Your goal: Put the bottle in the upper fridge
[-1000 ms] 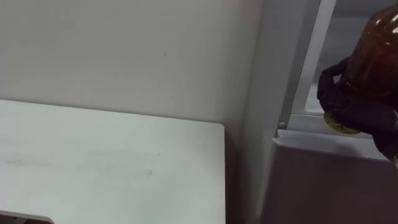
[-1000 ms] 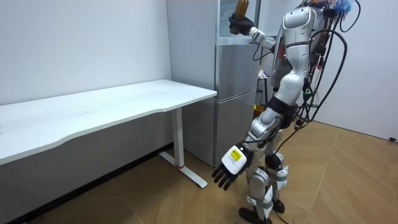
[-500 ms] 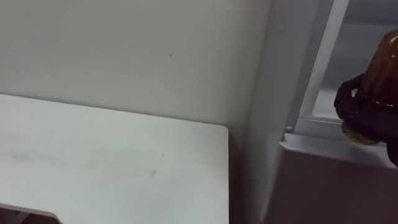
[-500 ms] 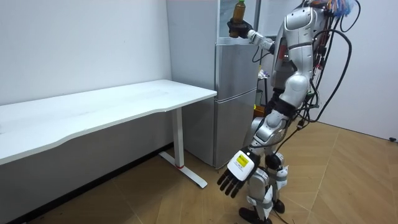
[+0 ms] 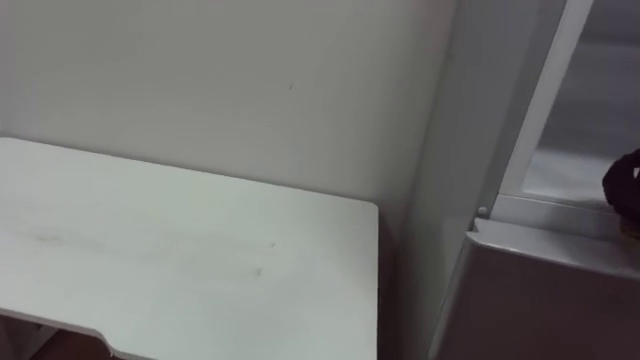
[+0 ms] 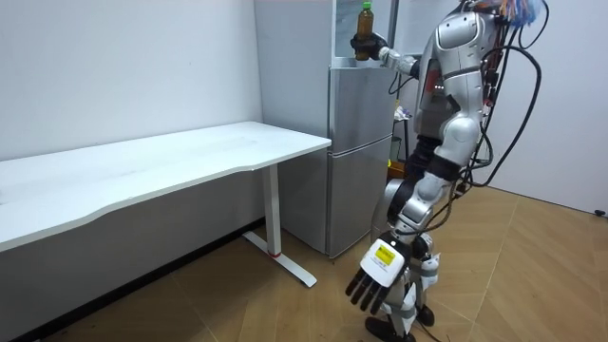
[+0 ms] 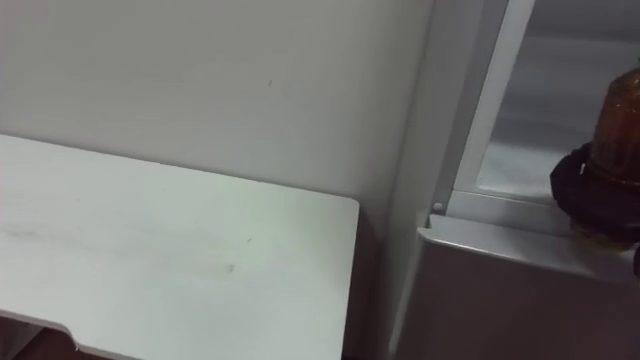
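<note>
An amber bottle (image 7: 620, 115) with a green cap stands upright in my right hand (image 7: 592, 195), whose dark fingers curl round its lower part. In the room view the bottle (image 6: 364, 16) and the right hand (image 6: 364, 44) are at the sill of the grey fridge's open upper compartment (image 6: 344, 30). In the left eye view, the edge of this hand (image 5: 626, 186) shows at the right border. My left hand (image 6: 377, 276) hangs low beside my legs, fingers straight and spread, holding nothing.
I stand in front of the fridge, whose shut lower door (image 7: 500, 300) lies below the sill. A long white table (image 5: 190, 260) stands against the wall to my left, its end close to the fridge's side (image 7: 420, 150). Wooden floor lies behind me.
The view has shifted left, so bottle and hand sit nearer the right border. In the room view the bottle has dropped slightly toward the sill; my left hand swung lower and back.
</note>
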Controlling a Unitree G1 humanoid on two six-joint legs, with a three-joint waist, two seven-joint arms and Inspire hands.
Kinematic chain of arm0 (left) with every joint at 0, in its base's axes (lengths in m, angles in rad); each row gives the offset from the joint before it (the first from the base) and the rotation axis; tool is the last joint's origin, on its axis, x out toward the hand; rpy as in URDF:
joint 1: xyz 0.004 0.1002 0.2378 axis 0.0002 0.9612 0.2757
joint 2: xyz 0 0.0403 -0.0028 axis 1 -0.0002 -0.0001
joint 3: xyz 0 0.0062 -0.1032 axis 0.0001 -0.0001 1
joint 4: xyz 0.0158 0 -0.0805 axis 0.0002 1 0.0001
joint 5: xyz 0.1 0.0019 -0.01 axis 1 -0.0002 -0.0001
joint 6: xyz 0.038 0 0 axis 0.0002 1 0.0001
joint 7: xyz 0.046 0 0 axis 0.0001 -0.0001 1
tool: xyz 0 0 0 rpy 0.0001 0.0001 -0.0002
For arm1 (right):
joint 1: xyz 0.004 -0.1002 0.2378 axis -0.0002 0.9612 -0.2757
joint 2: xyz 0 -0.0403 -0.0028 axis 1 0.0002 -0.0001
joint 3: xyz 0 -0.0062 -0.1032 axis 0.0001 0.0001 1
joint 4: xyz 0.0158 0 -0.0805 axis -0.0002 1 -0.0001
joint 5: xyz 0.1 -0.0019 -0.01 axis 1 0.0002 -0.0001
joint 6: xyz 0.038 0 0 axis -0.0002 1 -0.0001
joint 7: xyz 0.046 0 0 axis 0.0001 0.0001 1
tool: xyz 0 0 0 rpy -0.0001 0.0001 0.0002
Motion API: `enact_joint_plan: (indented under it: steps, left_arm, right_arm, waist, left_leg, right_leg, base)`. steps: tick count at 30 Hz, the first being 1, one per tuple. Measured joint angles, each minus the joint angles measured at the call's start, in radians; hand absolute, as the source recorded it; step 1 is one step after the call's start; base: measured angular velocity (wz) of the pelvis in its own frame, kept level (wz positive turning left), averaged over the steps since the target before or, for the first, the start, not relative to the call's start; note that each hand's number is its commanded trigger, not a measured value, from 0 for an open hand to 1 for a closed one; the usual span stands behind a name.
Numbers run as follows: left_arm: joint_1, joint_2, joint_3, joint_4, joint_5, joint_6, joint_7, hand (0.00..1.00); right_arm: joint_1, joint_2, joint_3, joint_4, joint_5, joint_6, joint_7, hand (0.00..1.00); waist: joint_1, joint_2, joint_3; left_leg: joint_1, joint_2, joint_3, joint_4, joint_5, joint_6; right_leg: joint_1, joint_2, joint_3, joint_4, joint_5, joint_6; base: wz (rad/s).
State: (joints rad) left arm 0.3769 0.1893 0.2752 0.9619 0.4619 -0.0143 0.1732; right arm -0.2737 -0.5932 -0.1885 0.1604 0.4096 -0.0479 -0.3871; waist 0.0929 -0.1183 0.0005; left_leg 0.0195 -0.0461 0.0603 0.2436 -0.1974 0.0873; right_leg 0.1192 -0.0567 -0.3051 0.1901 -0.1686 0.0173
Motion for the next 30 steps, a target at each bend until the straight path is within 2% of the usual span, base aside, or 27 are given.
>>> enact_joint_plan:
  steps: [2,5,9,12,14,17,20,22,24,27,29,30]
  left_arm:
    - [0.012,0.0,0.0,0.001,-0.001,0.0,-0.011,0.0]
    - [0.021,0.0,0.001,0.001,-0.024,0.0,-0.011,0.0]
    - [0.027,0.002,0.001,0.0,-0.045,0.0,-0.006,0.0]
    - [0.031,0.002,0.001,0.0,-0.062,0.0,-0.005,0.0]
    - [0.03,0.002,0.001,-0.001,-0.078,0.001,0.0,0.0]
    - [0.03,0.001,0.001,-0.001,-0.078,0.008,0.007,0.0]
    - [0.039,0.002,0.001,-0.001,-0.078,0.019,0.013,0.0]
    - [0.056,0.001,-0.003,-0.013,-0.078,0.023,0.016,0.0]
    - [0.057,0.001,-0.001,-0.027,-0.078,0.033,0.019,0.0]
    - [0.049,0.006,-0.001,-0.067,-0.078,0.038,0.023,0.0]
    - [0.041,0.01,-0.003,-0.081,-0.078,0.038,0.033,0.0]
    - [0.036,0.018,-0.003,-0.085,-0.079,0.039,0.034,0.0]
  right_arm:
    - [-0.014,-0.008,0.0,0.004,0.002,0.0,-0.02,1.0]
    - [-0.09,-0.038,0.0,0.076,0.02,0.004,-0.056,1.0]
    - [-0.169,-0.085,0.005,0.156,0.023,0.005,-0.119,1.0]
    - [-0.209,-0.085,0.009,0.199,0.025,0.005,-0.141,1.0]
    - [-0.212,-0.085,0.02,0.2,0.029,0.005,-0.157,1.0]
    - [-0.212,-0.085,0.032,0.202,0.029,0.005,-0.156,1.0]
    - [-0.212,-0.085,0.049,0.21,0.034,0.007,-0.155,1.0]
    - [-0.214,-0.085,0.053,0.215,0.117,0.011,-0.156,1.0]
    - [-0.237,-0.085,0.054,0.238,0.211,0.016,-0.158,1.0]
    - [-0.331,-0.085,0.073,0.37,0.269,0.02,-0.164,1.0]
    - [-0.381,-0.093,0.08,0.41,0.269,0.005,-0.175,1.0]
    - [-0.414,-0.104,0.1,0.444,0.273,0.004,-0.175,1.0]
  waist:
    - [-0.002,-0.003,-0.0016]
    - [0.0,-0.014,-0.0023]
    - [0.025,-0.031,-0.0013]
    - [0.026,-0.035,-0.0037]
    - [0.046,-0.032,-0.0019]
    - [0.051,-0.027,0.0002]
    - [0.056,-0.017,-0.002]
    - [0.056,-0.01,-0.0085]
    - [0.056,-0.008,-0.0143]
    - [0.052,-0.007,-0.0126]
    - [0.052,-0.005,-0.0123]
    - [0.057,-0.006,-0.0092]
  left_leg:
    - [-0.01,-0.001,-0.009,0.011,-0.002,0.0]
    - [-0.012,-0.001,-0.013,0.018,-0.002,0.001]
    - [-0.008,-0.002,-0.018,0.018,-0.002,0.001]
    - [-0.008,-0.002,-0.032,0.026,-0.005,0.001]
    - [-0.008,-0.002,-0.033,0.028,-0.008,0.0]
    - [-0.011,-0.002,-0.036,0.032,-0.009,0.0]
    - [-0.015,-0.003,-0.037,0.032,-0.009,-0.001]
    - [-0.031,-0.003,-0.041,0.033,-0.007,0.0]
    - [-0.063,-0.003,-0.046,0.041,-0.004,-0.002]
    - [-0.121,-0.002,-0.052,0.055,0.009,-0.002]
    - [-0.157,-0.003,-0.062,0.066,0.011,-0.003]
    - [-0.175,-0.002,-0.065,0.066,0.013,-0.005]
  right_leg:
    - [-0.002,0.0,-0.003,0.0,-0.001,0.001]
    - [-0.001,0.0,-0.009,0.001,-0.001,0.001]
    - [0.009,0.0,-0.016,0.0,-0.001,0.001]
    - [0.02,0.0,-0.029,-0.001,-0.001,0.001]
    - [0.02,0.0,-0.03,-0.001,-0.001,0.001]
    - [0.02,0.0,-0.03,-0.001,-0.001,0.002]
    - [0.015,-0.001,-0.03,0.0,-0.001,0.002]
    - [0.002,-0.003,-0.048,0.003,-0.001,0.002]
    - [-0.028,-0.005,-0.066,0.012,-0.001,0.002]
    - [-0.076,-0.005,-0.079,0.017,0.001,-0.002]
    - [-0.107,-0.003,-0.082,0.021,0.004,-0.006]
    - [-0.126,-0.001,-0.081,0.023,0.006,-0.01]
  base:
    - [0.09]
    - [0.07]
    - [0.06]
    - [0.14]
    - [0.03]
    - [0.01]
    - [0.0]
    - [0.07]
    - [0.07]
    - [0.1]
    - [0.11]
    - [0.0]
